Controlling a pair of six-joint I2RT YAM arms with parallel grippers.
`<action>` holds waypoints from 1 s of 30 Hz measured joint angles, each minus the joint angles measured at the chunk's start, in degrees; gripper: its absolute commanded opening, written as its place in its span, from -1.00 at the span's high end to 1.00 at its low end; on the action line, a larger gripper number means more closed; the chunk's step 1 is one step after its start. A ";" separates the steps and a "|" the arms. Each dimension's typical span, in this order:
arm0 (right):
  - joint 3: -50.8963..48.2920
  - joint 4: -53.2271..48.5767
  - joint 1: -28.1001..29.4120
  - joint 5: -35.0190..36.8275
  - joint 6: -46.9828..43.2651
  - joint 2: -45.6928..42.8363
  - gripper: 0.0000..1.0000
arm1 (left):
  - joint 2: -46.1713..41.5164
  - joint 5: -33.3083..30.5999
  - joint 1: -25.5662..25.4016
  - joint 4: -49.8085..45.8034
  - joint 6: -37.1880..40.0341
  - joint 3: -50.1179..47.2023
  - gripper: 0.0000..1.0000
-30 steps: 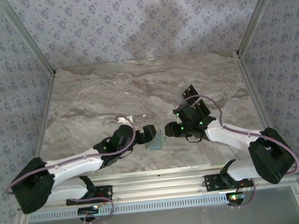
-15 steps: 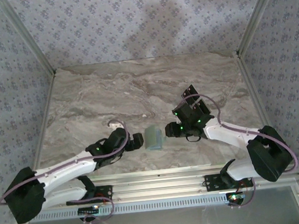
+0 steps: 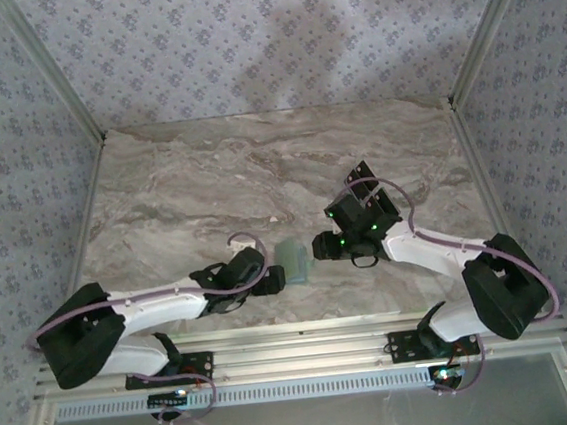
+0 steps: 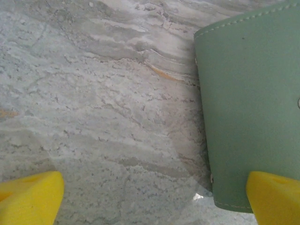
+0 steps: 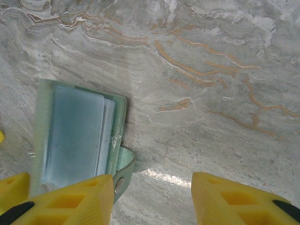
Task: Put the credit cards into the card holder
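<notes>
- The card holder [image 3: 290, 260] lies flat on the marble table [image 3: 209, 169], in the narrow gap between the two pincers and near the table's front edge.
- From above, the left pincer [image 3: 276, 277] sits just beside the holder's near left corner, and the right pincer [image 3: 319, 247] faces it from the opposite side, just off the holder's right edge.
- The left pincer [image 4: 150, 204] is spread wide and holds nothing. Its two yellow fingers [image 4: 28, 197] stand far apart at the bottom of its wrist view, with bare table between them.
- In that wrist view the card holder [image 4: 248, 108] shows its stitched green outer face. It lies ahead of the pincer and off to the right-hand finger's side, and that finger overlaps its lower corner. Whether the two touch cannot be told.
- The right pincer [image 5: 152, 201] is partly spread, with marble and the holder's snap tab showing between its fingers, and it grips nothing.
- In the right wrist view the card holder [image 5: 77, 140] lies ahead of the pincer, beyond the finger on the left of the picture and mostly outside the gap. It lies open, with its clear sleeves [image 5: 70, 117] facing up.
- Its snap tab [image 5: 123, 169] curls out just beside that same finger.
</notes>
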 measured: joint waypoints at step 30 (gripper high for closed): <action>5.29 -1.42 2.27 0.68 -1.66 5.55 0.15 | 7.34 -7.98 -4.48 -4.81 0.50 5.70 -1.00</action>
